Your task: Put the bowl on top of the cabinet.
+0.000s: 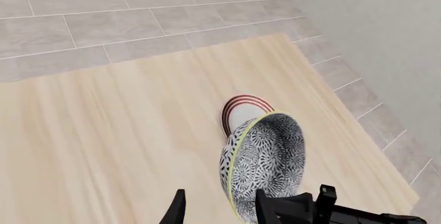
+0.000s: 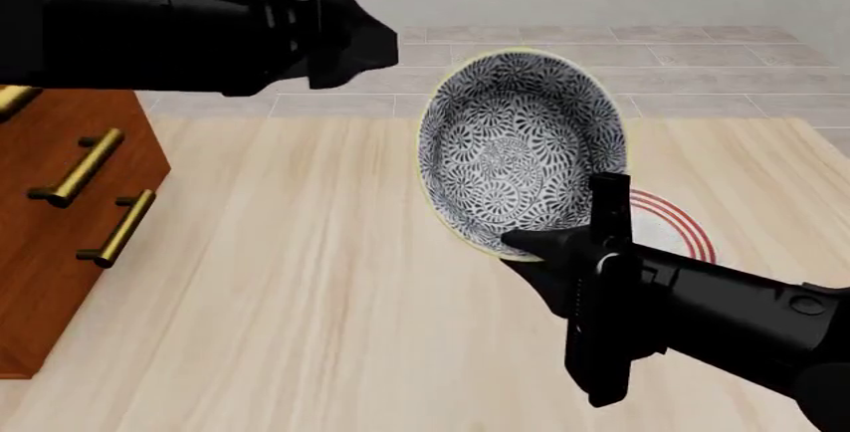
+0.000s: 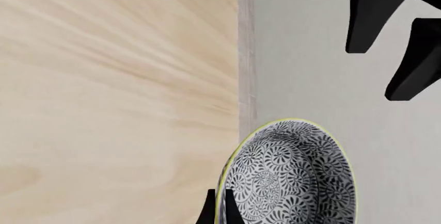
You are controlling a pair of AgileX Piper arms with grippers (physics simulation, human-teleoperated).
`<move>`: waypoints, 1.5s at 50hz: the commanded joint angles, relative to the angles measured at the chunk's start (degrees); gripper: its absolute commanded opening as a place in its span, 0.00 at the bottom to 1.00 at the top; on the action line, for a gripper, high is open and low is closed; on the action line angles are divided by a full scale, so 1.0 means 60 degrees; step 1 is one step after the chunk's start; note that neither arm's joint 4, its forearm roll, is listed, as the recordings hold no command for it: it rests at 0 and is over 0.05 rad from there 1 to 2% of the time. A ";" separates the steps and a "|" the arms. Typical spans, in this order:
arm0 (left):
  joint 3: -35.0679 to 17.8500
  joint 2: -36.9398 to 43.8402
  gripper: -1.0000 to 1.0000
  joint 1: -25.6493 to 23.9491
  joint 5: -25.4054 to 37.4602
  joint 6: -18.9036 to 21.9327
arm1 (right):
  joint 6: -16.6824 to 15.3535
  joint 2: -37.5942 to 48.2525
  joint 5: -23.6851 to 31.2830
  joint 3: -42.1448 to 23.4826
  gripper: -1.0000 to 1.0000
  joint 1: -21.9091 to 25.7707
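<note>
Nearest in the front view, the right gripper (image 2: 531, 245) comes in from the lower right with its fingers pinched on the lower rim of the bowl (image 2: 521, 151). The bowl is held off the table (image 2: 306, 283), tipped on edge so its patterned inside faces the camera. In the right wrist view one finger lies on each side of the rim, with the bowl (image 3: 289, 175) rising straight out from between the fingertips (image 3: 207, 211) of the right gripper (image 3: 219, 208).

Just behind and below the held bowl, partly hidden by it and the right arm, a plate (image 2: 671, 223) with red rings lies flat on the table. The left wrist view shows the plate (image 1: 241, 111) just past the bowl (image 1: 265, 162).

The left gripper (image 2: 378, 46) hangs above the table, up and to the left of the bowl and clear of it. Its two fingers stand apart with nothing between them: the left wrist view shows table and part of the bowl, further off, between the fingertips of the left gripper (image 1: 220, 208), and the right wrist view shows both its fingers (image 3: 368, 15) separated.

Left of the left gripper and lower, the cabinet (image 2: 60, 223) stands on the table's left edge, brass handles (image 2: 117, 228) facing right. The bowl is well apart from it.

No brand, label or writing can be read anywhere.
</note>
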 commanded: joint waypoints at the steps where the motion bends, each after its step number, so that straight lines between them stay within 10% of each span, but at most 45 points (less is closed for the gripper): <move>1: 0.0153 0.0291 1.00 -0.0106 -0.0269 0.0007 | -0.0003 -0.0002 -0.0062 -0.0053 0.00 -0.0006; 75: 0.0533 0.1833 1.00 -0.0438 -0.1673 0.0103 | -0.0003 -0.0002 -0.0062 -0.0053 0.00 -0.0006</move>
